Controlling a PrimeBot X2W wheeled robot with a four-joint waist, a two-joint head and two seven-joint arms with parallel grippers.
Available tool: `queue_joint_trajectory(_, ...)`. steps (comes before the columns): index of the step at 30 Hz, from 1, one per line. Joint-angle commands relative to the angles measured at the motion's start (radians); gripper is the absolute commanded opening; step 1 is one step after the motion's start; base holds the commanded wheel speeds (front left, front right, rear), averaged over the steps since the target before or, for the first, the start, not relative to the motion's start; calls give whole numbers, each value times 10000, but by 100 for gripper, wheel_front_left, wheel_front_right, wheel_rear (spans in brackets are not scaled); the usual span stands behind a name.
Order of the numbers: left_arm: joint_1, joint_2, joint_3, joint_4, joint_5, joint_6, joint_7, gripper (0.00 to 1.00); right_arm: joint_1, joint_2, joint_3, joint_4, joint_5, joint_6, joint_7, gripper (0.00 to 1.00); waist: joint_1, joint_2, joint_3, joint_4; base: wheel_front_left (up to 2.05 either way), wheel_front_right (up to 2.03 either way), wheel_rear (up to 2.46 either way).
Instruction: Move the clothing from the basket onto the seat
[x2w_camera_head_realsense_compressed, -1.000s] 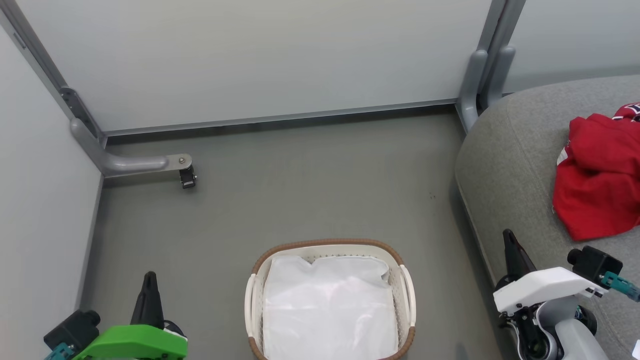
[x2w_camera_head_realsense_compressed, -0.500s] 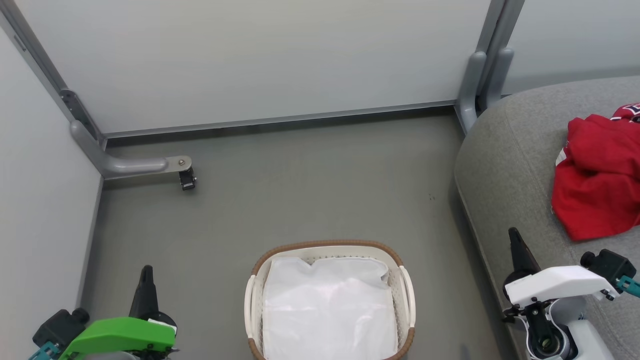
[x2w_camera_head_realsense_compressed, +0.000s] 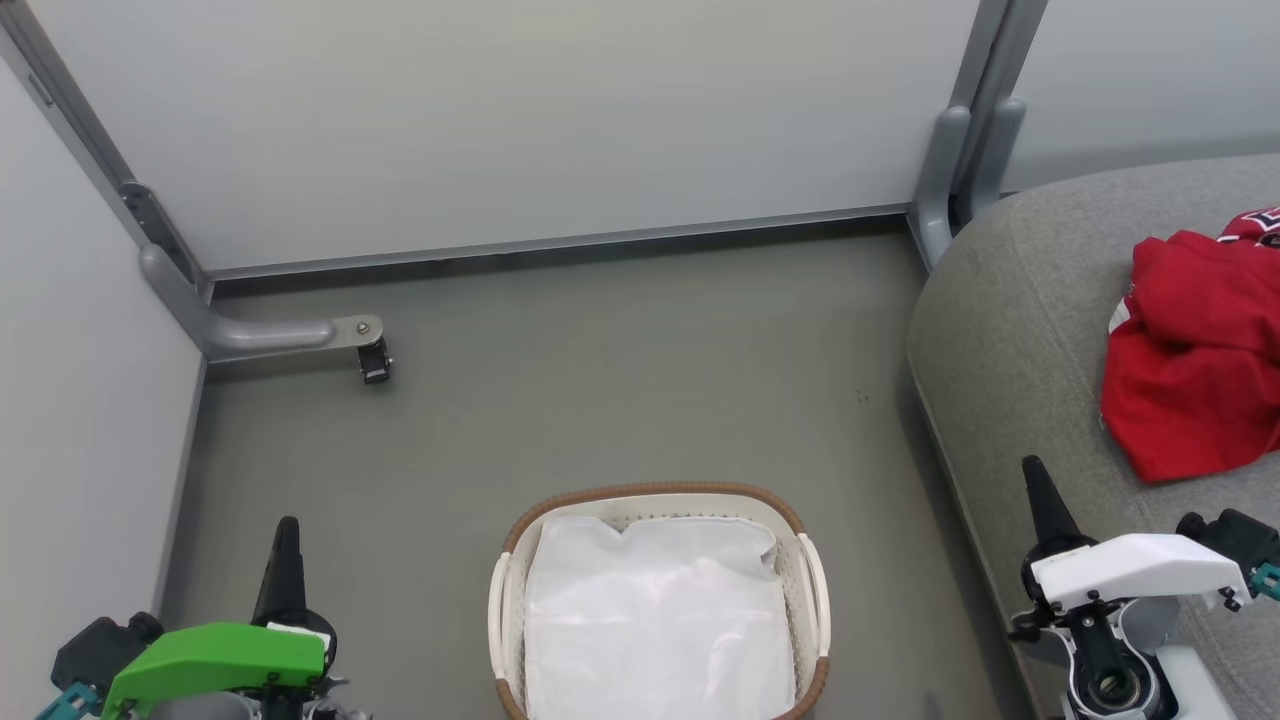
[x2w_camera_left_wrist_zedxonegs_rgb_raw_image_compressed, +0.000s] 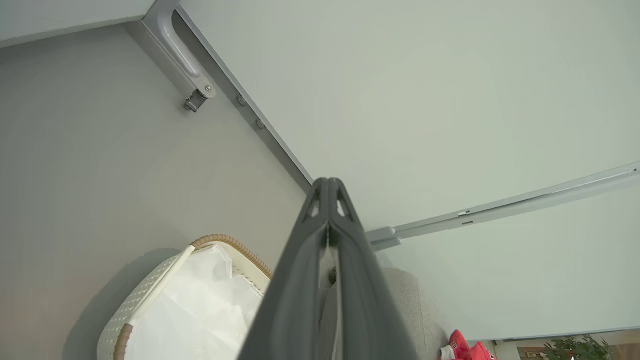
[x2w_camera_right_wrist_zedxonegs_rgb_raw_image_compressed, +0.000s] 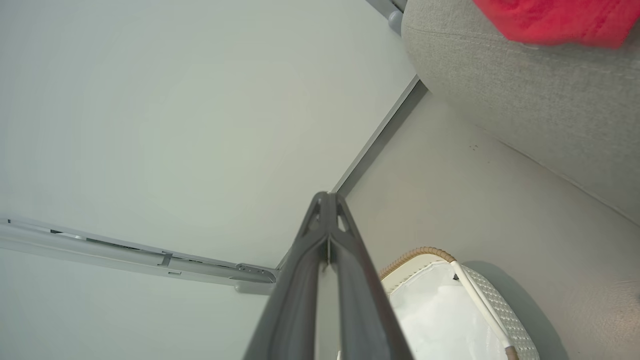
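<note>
The clothing (x2w_camera_head_realsense_compressed: 1195, 370) is seen heaped on the seat (x2w_camera_head_realsense_compressed: 1010, 330), right of the basket (x2w_camera_head_realsense_compressed: 655, 491), where a white sheet (x2w_camera_head_realsense_compressed: 655, 620) is seen; the transfer is judged complete. The left gripper (x2w_camera_head_realsense_compressed: 287, 530) and right gripper (x2w_camera_head_realsense_compressed: 1036, 475) are pinched closed, empty, flanking the basket
</note>
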Motion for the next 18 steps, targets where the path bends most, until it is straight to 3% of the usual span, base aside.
queue_joint_trajectory(1,-259,62,46,-130,-257,-25,57,0,32,-64,-64,-173,295,-4,68,0,0,0,-4,-1,0,0,0)
queue_joint_trajectory(18,-413,72,229,-207,-1833,-93,490,0,177,-74,-213,-494,1946,-6,504,0,0,0,-60,-21,0,0,0)
